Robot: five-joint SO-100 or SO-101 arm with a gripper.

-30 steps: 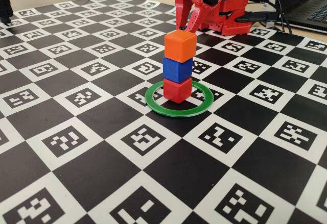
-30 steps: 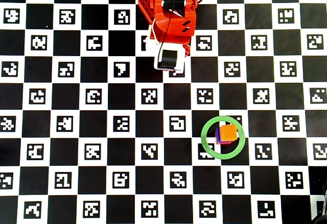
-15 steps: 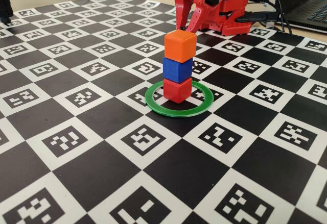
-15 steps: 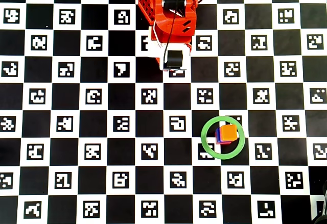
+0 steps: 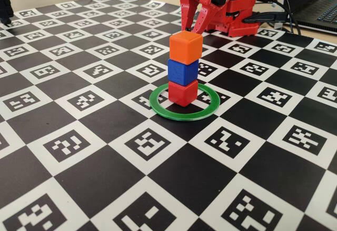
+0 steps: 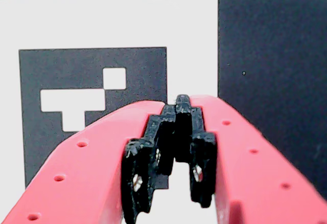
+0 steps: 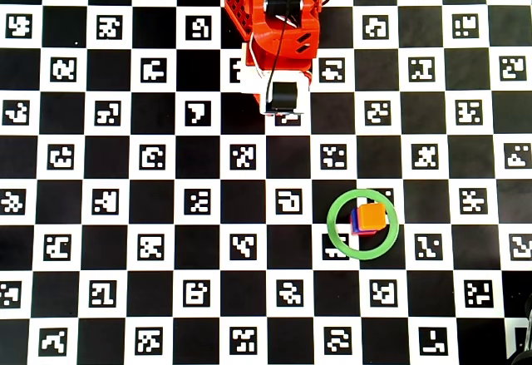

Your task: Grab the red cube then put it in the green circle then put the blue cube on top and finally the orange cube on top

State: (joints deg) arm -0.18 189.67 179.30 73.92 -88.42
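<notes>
Red, blue and orange plastic now form one upright stack: the red cube (image 5: 182, 92) sits inside the green circle (image 5: 184, 104), the blue cube (image 5: 182, 71) on it, the orange cube (image 5: 185, 47) on top. All three placements appear complete; nothing seems left to do. The gripper (image 6: 177, 113) hangs well apart from the stack, over the checkered mat (image 5: 95, 136), fingertips meeting, holding nothing. The cubes have rounded edges; the blue one looks finely ridged; the ring is thin and flat.

No readable text, only coded markers on the checkered mat (image 5: 105, 173).
</notes>
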